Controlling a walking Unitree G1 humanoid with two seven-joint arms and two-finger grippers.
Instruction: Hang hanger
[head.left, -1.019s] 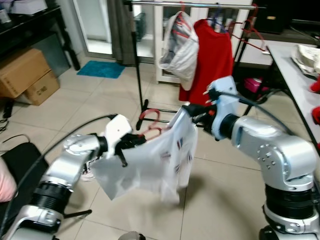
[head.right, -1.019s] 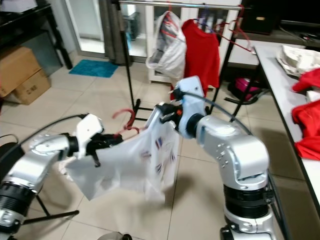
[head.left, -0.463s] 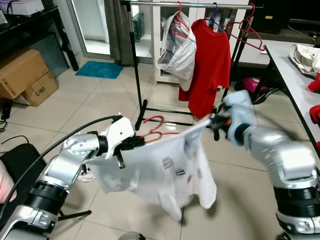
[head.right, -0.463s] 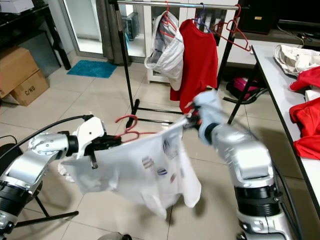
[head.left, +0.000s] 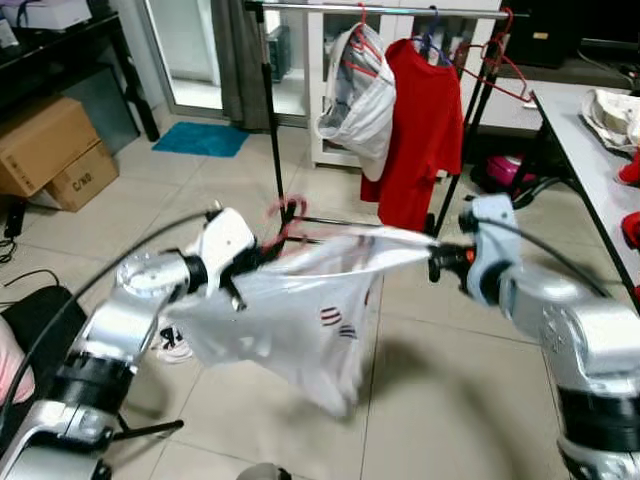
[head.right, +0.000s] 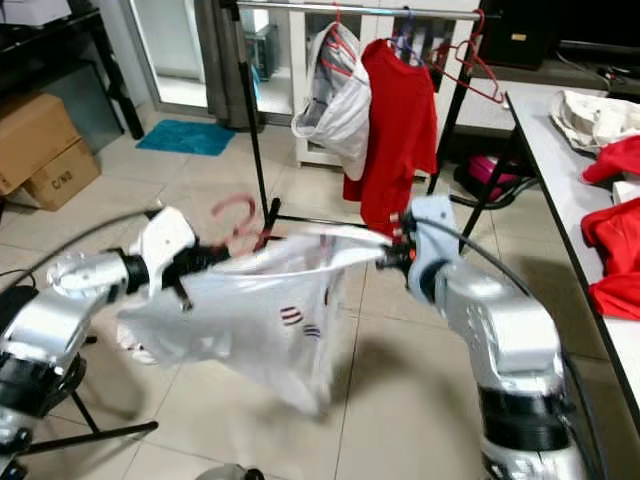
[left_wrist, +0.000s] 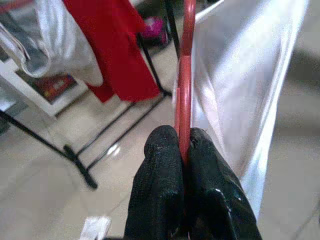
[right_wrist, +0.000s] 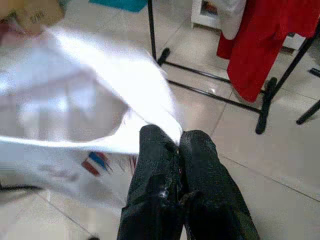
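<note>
Two silver robot arms reach forward over a tiled floor (head.left: 450, 390), holding a white shirt (head.left: 300, 310) stretched between them. The left gripper (left_wrist: 182, 150) has its two black fingers pressed together on the thin bar of a red hanger (left_wrist: 184, 80). In the head views the hanger's hook (head.left: 285, 212) curls up just above that gripper, and the shirt drapes from the hanger down toward the floor. The shirt carries small red and blue printed marks (head.left: 335, 322) on its front. The right gripper (right_wrist: 179, 142) has its fingers pinched shut on a fold of the shirt's upper edge, pulling that edge taut and nearly level across to the left gripper.

To the robot's left, cardboard boxes (head.left: 50, 150) sit on the floor below a dark shelf. To its right runs the edge of a white table (head.right: 545, 140) with red clothing (head.right: 612, 240) lying on it.

Farther back stands a black clothes rack (head.left: 275, 130) with a silver rail (head.left: 330, 7) across the top. A grey and white garment (head.left: 355, 100) and a red shirt (head.left: 425, 120) hang from the rail, with an empty red hanger (head.left: 495, 60) beside them. A teal mat (head.left: 200, 138) lies on the floor beyond the rack, near a doorway.
</note>
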